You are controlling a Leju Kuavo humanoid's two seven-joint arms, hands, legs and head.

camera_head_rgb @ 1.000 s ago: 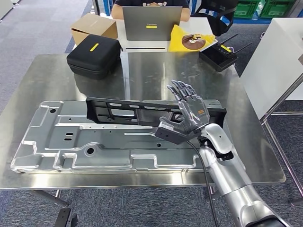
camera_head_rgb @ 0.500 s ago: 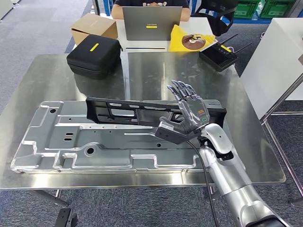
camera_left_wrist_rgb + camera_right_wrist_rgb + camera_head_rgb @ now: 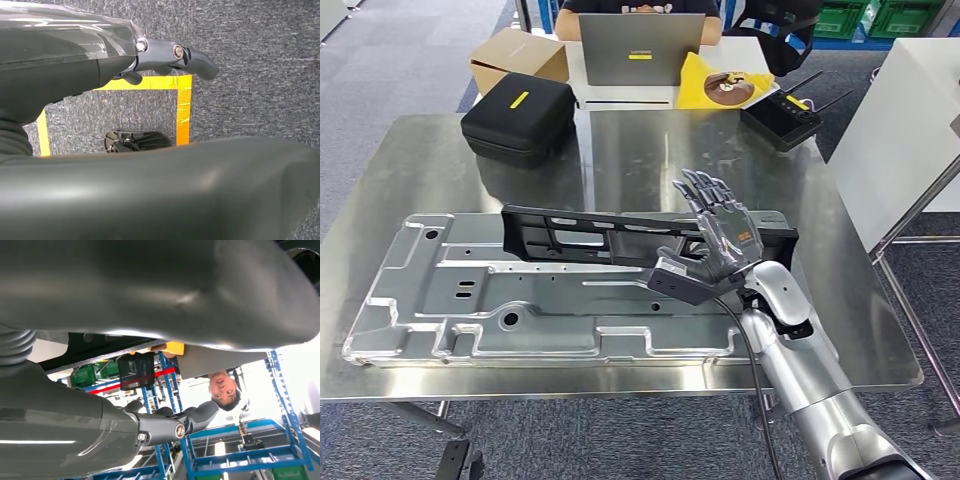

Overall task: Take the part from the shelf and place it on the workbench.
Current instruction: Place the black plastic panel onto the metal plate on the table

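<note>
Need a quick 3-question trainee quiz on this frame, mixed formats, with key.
1. True or false: the right hand is gripping the black part.
2. What does the black part lie on? A) the bare workbench B) the stamped metal panel C) the black case
3. Fill in: across the workbench, a person sits behind an open ____.

Key:
1. False. The hand hangs over the part's right end with its fingers spread, holding nothing.
2. B
3. laptop
</note>
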